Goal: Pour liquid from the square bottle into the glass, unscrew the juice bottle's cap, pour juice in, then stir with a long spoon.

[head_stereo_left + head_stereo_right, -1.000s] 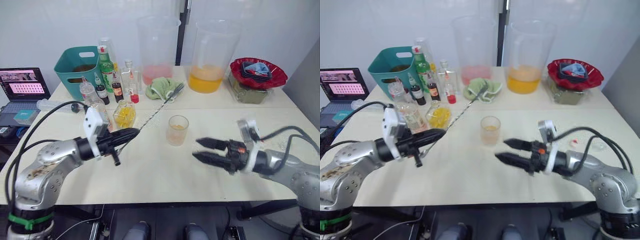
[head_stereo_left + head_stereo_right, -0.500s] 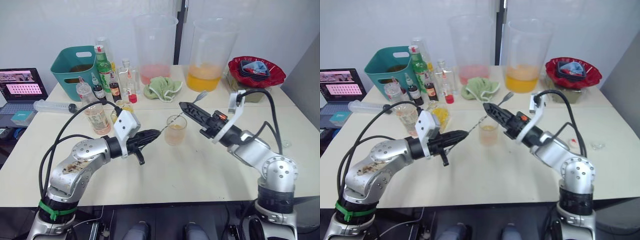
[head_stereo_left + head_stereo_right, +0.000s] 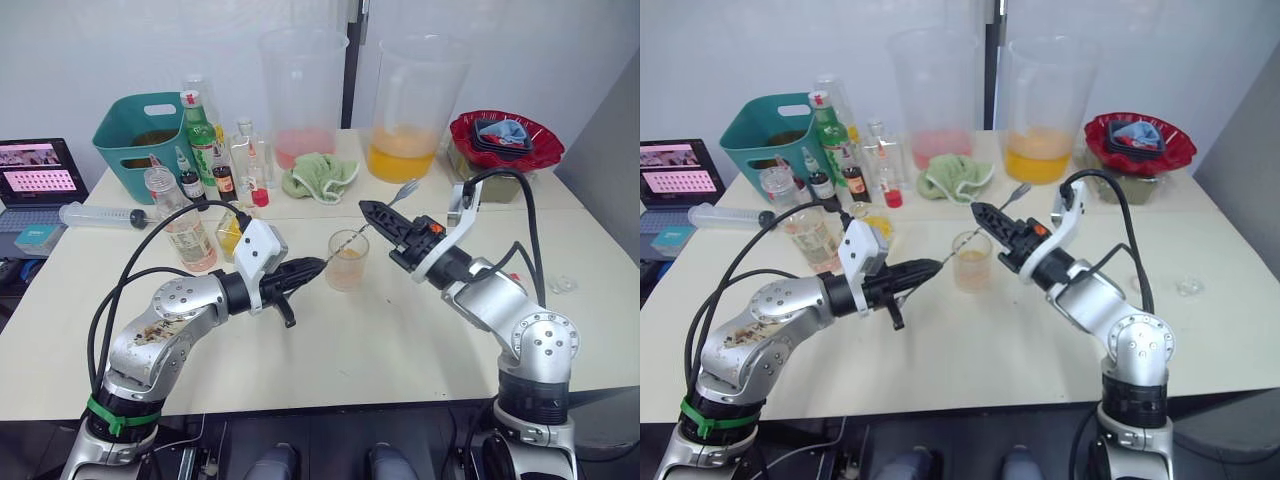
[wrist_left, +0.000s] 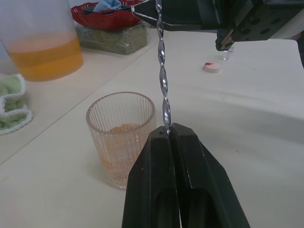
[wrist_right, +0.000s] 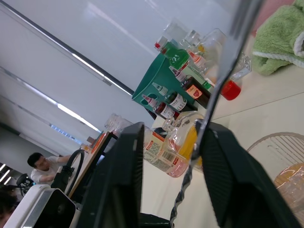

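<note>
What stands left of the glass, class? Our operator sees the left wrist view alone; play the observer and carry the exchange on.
Observer: The square bottle, holding yellow liquid, stands there beside the juice bottle.
Operator: Where does the long spoon go past my frame?
Observer: The long spoon rises over the glass, and its far end pokes out beyond the right tool.
Operator: Has the right tool shut on it?
Observer: No. The right wrist view shows its fingers apart, with the stem between them.

Ribbed clear glass (image 4: 121, 135) with orange liquid; silvery twisted long spoon (image 4: 163, 90); green cloth (image 3: 320, 175).
</note>
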You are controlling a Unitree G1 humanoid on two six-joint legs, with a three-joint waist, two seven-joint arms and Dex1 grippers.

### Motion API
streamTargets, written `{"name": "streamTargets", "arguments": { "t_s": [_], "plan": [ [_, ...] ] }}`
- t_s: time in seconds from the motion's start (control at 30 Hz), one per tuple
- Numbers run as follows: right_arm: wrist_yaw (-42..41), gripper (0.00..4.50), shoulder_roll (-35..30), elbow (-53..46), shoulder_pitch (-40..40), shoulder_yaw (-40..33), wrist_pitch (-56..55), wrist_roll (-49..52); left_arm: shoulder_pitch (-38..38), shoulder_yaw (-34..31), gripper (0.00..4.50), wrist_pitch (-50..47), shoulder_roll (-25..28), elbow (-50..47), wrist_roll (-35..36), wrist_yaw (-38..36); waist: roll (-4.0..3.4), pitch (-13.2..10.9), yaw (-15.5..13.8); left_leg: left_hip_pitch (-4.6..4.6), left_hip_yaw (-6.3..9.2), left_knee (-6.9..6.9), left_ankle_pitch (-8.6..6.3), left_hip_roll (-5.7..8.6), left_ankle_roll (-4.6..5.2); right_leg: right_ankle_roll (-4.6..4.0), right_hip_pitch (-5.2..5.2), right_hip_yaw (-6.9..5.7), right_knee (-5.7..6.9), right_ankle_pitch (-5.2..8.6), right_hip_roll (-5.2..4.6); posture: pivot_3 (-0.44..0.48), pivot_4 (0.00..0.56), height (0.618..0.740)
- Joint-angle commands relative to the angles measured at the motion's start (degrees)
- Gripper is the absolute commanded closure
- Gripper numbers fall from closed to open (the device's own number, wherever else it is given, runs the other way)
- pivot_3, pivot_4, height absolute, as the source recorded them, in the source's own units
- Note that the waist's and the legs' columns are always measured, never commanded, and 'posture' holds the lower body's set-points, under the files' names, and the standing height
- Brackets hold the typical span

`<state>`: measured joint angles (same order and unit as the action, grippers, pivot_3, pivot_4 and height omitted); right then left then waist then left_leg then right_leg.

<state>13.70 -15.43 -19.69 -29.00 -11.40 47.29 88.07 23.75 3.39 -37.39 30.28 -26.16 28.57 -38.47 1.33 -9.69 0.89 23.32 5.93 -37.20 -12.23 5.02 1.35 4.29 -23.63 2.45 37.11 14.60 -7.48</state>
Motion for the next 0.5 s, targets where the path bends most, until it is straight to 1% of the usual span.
{"name": "streamTargets", "arguments": {
  "t_s": [0.03, 0.07, 0.23, 0.37, 0.5],
  "plan": [
    [-0.4, 4.22, 0.1, -1.9, -0.1, 0.2, -1.4, 1.0, 0.9, -0.3, 4.50, 1.2, -0.5, -0.7, -0.5, 0.6, 0.00, 0.0, 0.0, 0.00, 0.00, 0.00, 0.00, 0.00, 0.00, 0.00, 0.00, 0.00, 0.00, 0.00, 0.00, 0.000, 0.150, 0.740],
    [-0.3, 4.48, 0.2, -1.9, 0.0, 0.3, -1.6, 0.9, 1.0, -0.2, 4.50, 1.2, -0.7, -0.7, -0.5, 0.7, 0.00, 0.0, 0.0, 0.00, 0.00, 0.00, 0.00, 0.00, 0.00, 0.00, 0.00, 0.00, 0.00, 0.00, 0.00, 0.000, 0.150, 0.740],
    [-0.4, 4.48, 0.2, -2.0, 0.1, 0.6, -2.6, 0.6, 1.2, 0.3, 4.50, 1.2, -1.5, -0.6, -0.9, 0.7, 0.00, 0.0, 0.0, 0.00, -0.01, 0.00, 0.00, 0.00, 0.00, 0.00, 0.00, 0.00, 0.00, 0.00, 0.00, 0.000, 0.150, 0.740],
    [-1.0, 4.48, -0.7, -2.2, 0.2, 0.1, -3.0, 0.2, 1.2, -0.5, 4.50, 0.4, -1.9, -0.4, -0.1, 0.6, 0.00, 0.0, 0.0, 0.00, -0.01, 0.00, 0.00, 0.00, 0.00, 0.00, 0.00, 0.01, 0.00, 0.00, 0.00, 0.000, 0.150, 0.740],
    [-2.7, 4.50, -2.8, -2.3, -0.6, -1.2, -3.1, 0.6, 2.1, -3.8, 3.32, -0.8, -1.1, -0.6, 4.7, -1.9, 0.00, 0.0, 0.0, 0.01, -0.01, -0.01, 0.00, 0.00, 0.00, 0.00, 0.00, 0.00, 0.00, 0.00, 0.00, 0.000, 0.150, 0.740]
  ]
}}
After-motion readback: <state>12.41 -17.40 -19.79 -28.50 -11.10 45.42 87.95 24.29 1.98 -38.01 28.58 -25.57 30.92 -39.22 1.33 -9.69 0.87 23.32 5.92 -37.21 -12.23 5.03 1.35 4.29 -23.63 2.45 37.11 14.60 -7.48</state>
